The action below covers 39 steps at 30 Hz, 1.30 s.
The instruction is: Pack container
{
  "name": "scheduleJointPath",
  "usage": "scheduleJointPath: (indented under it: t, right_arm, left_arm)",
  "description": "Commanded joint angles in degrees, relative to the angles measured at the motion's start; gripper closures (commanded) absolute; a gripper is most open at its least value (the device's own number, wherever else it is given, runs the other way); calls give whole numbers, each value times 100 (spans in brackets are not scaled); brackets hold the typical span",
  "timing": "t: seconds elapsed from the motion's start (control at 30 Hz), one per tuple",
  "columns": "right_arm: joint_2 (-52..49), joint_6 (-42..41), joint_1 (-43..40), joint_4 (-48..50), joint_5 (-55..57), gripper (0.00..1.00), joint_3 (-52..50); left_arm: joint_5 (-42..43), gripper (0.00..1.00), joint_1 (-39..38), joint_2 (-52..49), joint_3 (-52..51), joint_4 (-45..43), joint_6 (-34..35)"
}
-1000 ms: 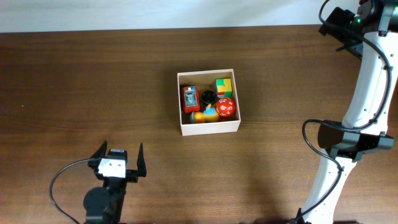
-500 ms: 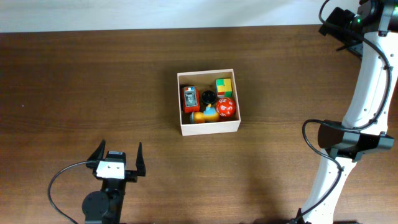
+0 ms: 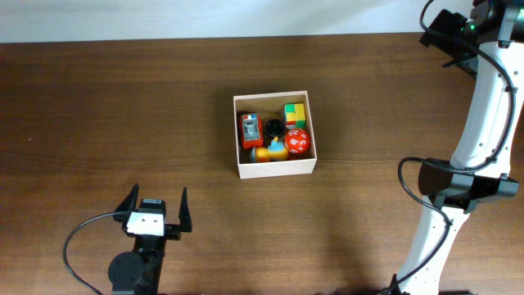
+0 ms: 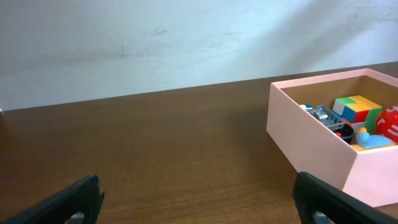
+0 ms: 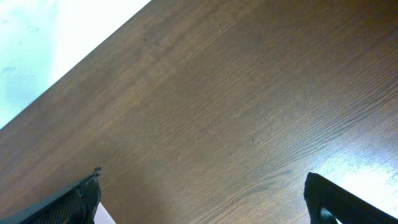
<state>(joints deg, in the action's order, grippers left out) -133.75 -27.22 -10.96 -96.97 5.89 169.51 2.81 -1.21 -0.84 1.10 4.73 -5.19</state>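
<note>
Overhead view, lower left of frame: the left pincer (image 3: 160, 190) sits low over the counter (image 3: 98, 106), jaws spread wide and holding nothing. The left wrist view agrees: its two fingers (image 4: 68, 202) stand far apart with only bare wood between them.

Centre of frame: the container (image 3: 277, 168) rests flat on the counter, well apart from both arms. In the left wrist view it lies at the right edge (image 4: 311, 149), open-topped. Contents, left to right:
- a red toy (image 3: 250, 129) against the left wall
- a black round piece (image 3: 273, 127) just beside it
- an orange and blue figure (image 3: 268, 152) along the front wall
- a green and yellow block (image 3: 295, 112) in the upper right corner
- a red ball (image 3: 297, 142) with white marks below the block, touching the figure

The items sit close together on the floor of the box; none rises above the rim.

Right of frame: the right arm (image 3: 483, 106) reaches up to the top right corner. The right wrist view shows the right pincer (image 5: 201, 186) fully spread and empty over bare counter.

Judgement: no loose item is visible on the counter, so packing appears complete or nearly so. No lid is in sight. The next move likely calls only for keeping both arms clear of the box.
</note>
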Motion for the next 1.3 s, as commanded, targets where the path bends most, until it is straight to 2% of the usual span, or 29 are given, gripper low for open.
scheduleJointPath:
  t: [0.0,0.3,0.5,0.6,0.93,1.07,1.27]
  right_arm:
    - [203,-70,-33,-33,9,1,103]
    - [275,-70,-26,-33,9,1,101]
    - [859,-70,-26,-33,9,1,-96]
    - [1519,-70,-26,-33,9,1,-693]
    - [4017,-70,-11,-31,13,1,-3832]
    - [4900,-28,275,181,190,1,-4767]
    - [6190,-28,1056,1622,315,1,-6144]
  left_arm:
    - [-2,1,-11,55,-44,0,-114]
    - [-2,1,-11,55,-44,0,-114]
    - [-2,1,-11,55,-44,0,-114]
    - [-2,1,-11,55,-44,0,-114]
    - [-2,1,-11,55,-44,0,-114]
    - [0,1,-11,55,-44,0,-114]
    - [-2,1,-11,55,-44,0,-114]
